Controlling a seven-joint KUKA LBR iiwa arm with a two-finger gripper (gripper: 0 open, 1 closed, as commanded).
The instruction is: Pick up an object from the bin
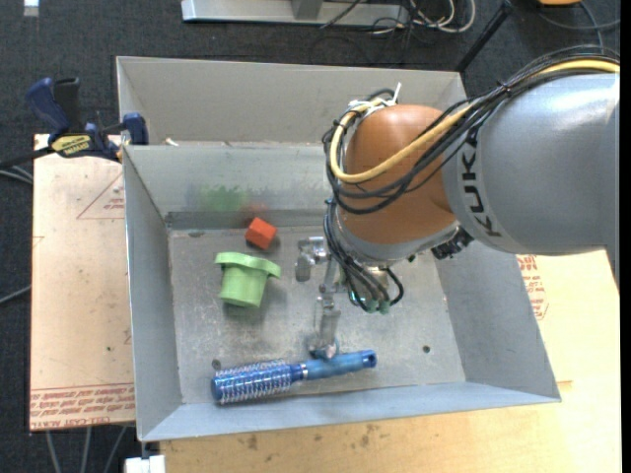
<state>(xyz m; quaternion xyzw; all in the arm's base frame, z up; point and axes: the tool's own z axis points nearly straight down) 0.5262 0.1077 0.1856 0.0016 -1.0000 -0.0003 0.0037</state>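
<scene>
My gripper (317,304) hangs low over the bin floor, right of centre, and is open. One finger (323,338) comes down right at the handle of a blue hairbrush (286,374), which lies along the front wall with its bristle head to the left. The other finger (312,256) stands farther back. A green plastic cup with a wide rim (245,280) lies on its side to the left of the gripper. A small orange-red block (260,233) sits behind the cup near the back wall. Nothing is between the fingers.
The arm's orange dome and its cables hang over the right rear part of the bin and hide the floor beneath. Bare floor shows at the right front and the far left.
</scene>
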